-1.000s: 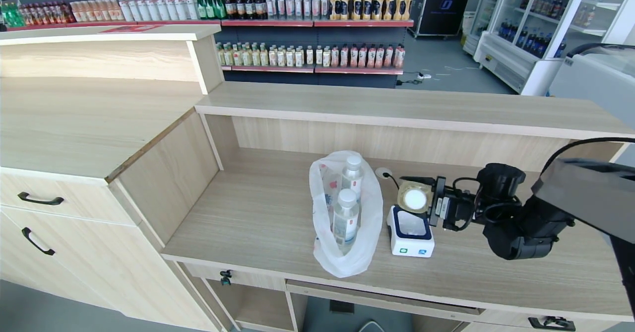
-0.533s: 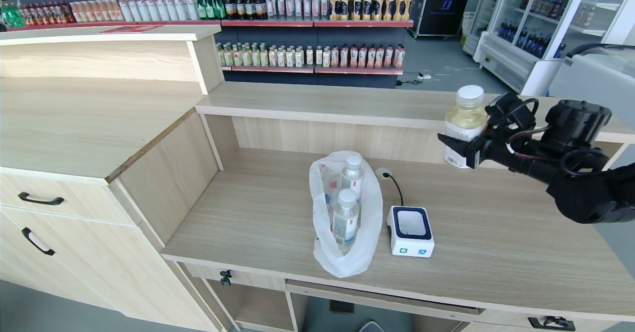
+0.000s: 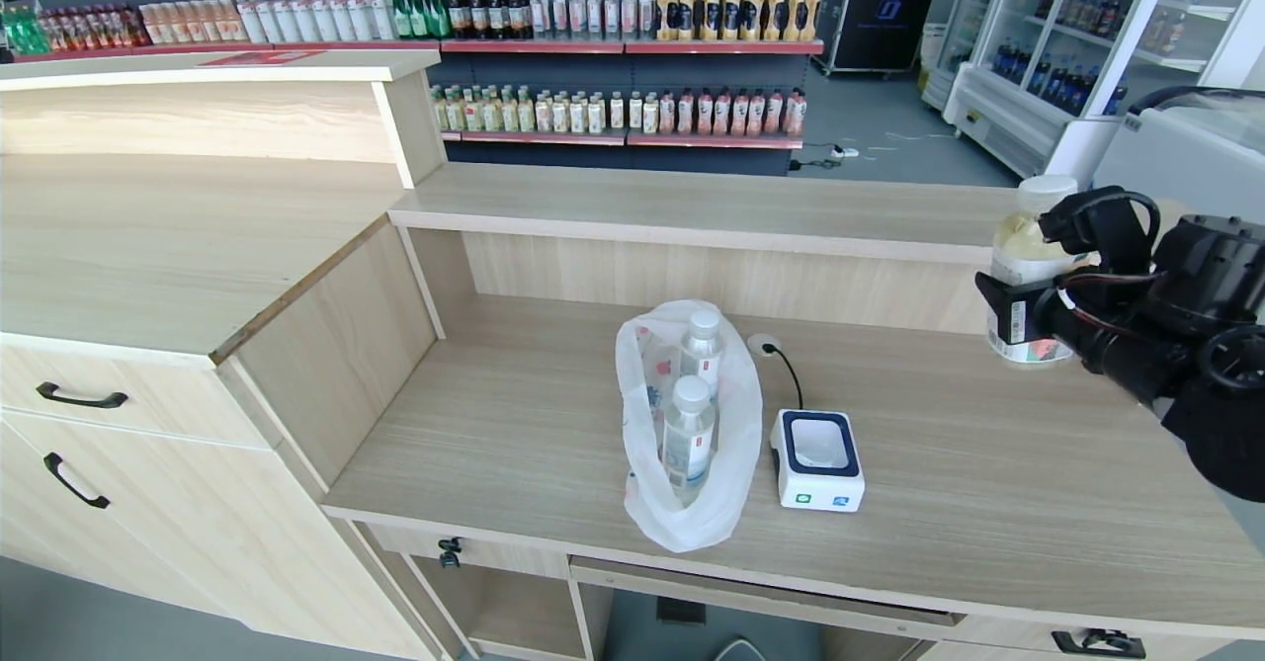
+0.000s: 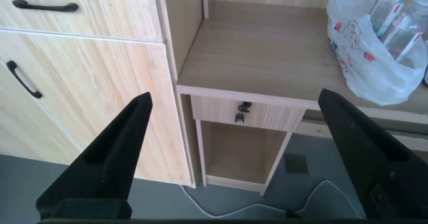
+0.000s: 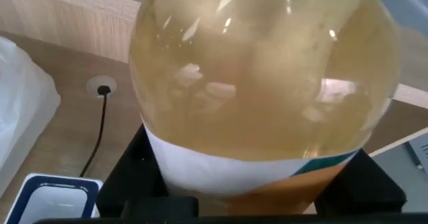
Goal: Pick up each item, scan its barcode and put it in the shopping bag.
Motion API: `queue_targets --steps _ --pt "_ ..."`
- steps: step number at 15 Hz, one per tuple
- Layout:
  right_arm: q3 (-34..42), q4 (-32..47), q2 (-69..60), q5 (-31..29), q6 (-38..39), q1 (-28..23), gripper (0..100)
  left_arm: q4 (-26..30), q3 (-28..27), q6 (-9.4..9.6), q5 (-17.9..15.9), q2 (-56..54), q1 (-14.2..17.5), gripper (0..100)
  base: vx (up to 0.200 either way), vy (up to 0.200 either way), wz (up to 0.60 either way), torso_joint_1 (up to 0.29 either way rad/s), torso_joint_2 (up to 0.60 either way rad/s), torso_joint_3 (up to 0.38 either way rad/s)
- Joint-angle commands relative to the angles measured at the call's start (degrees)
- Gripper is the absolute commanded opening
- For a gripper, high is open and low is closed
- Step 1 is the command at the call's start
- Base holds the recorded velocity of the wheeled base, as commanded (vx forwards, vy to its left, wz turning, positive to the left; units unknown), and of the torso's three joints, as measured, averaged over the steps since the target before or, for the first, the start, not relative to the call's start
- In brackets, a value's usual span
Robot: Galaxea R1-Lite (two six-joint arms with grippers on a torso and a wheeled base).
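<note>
We are gripping the juice bottle (image 3: 1025,246) upright in the right gripper (image 3: 1023,317), above the counter (image 3: 949,473), well apart from the scanner (image 3: 816,458) and shopping bag (image 3: 739,488). The left gripper (image 4: 234,97) is hanging wide open.

Three bottles (image 3: 689,434), one shopping bag (image 3: 736,488) and one scanner (image 3: 816,458).

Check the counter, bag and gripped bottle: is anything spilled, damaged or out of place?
Nothing stands out. The right gripper holds the yellowish bottle nearly upright, two bottles sit inside the shopping bag beside the scanner; no spill shows.
</note>
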Motion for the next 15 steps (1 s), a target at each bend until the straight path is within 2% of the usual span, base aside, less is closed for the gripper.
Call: queue_targets --steps 1,3,5,8,12,15 --pt "0.62 -0.22 -1.87 -0.06 -2.08 -0.04 0 -0.01 0.0 -0.01 0.0 -0.02 0.0 100 0.0 0.0 0.0 0.0 0.0 0.0" --pt "0.62 -2.6 -1.34 -0.24 -5.07 2.07 0 -0.01 0.0 -0.01 0.0 -0.02 0.0 100 0.0 0.0 0.6 0.0 0.0 0.0" --pt "-0.35 -4.09 0.42 0.55 -4.45 4.71 0 -0.01 0.0 -0.01 0.0 -0.02 0.0 100 0.0 0.0 0.6 -0.005 0.0 0.002" --pt "-3.34 -3.74 7.19 18.57 5.65 7.26 0 -0.01 0.0 -0.01 0.0 -0.02 0.0 100 0.0 0.0 0.0 0.0 0.0 0.0" --pt "-2.81 -6.81 17.65 20.59 7.06 8.22 0 -0.01 0.0 -0.01 0.0 -0.02 0.0 100 0.0 0.0 0.0 0.0 0.0 0.0" --pt "-3.16 -10.24 22.74 26.22 8.47 9.1 0 -0.01 0.0 -0.01 0.0 -0.02 0.0 100 0.0 0.0 0.0 0.0 0.0 0.0"
